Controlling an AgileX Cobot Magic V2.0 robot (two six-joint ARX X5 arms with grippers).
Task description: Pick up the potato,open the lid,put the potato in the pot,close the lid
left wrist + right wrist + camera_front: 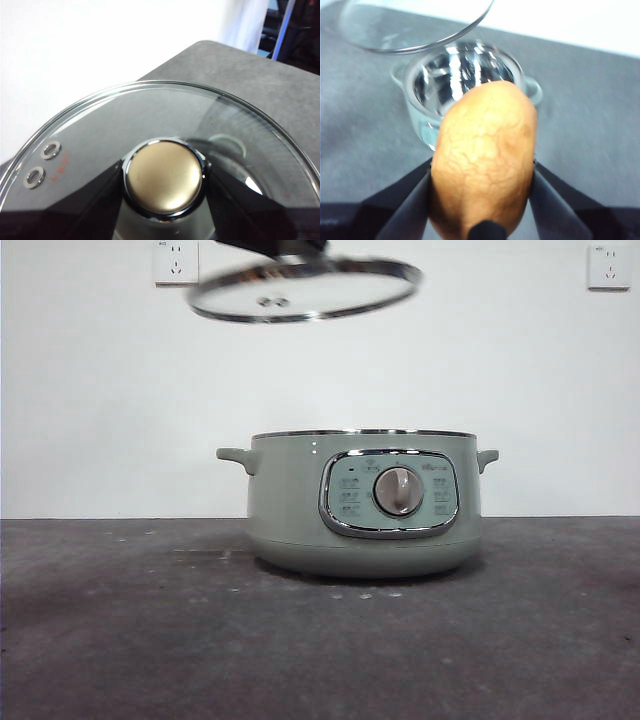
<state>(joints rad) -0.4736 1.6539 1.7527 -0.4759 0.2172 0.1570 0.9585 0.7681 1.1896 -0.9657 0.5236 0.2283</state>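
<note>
The pale green pot (pixel 290 502) stands uncovered at the middle of the table, its dial facing the front view. High above its left side the glass lid (pixel 305 288) hangs tilted. My left gripper (pixel 164 184) is shut on the lid's knob (pixel 164 176); in the front view it shows only as a dark tip (pixel 275 246) at the top edge. My right gripper (pixel 482 182) is shut on the orange-brown potato (pixel 485 150), held in the air short of the pot's open, shiny inside (pixel 462 70). The lid's rim (pixel 427 46) hovers beyond it. The potato is out of the front view.
The dark grey table (pixel 120 620) runs to a white wall with two sockets (pixel 176 260) (pixel 609 265). In the left wrist view the table's far corner (pixel 210 47) gives way to dark equipment (pixel 300 30) beyond it.
</note>
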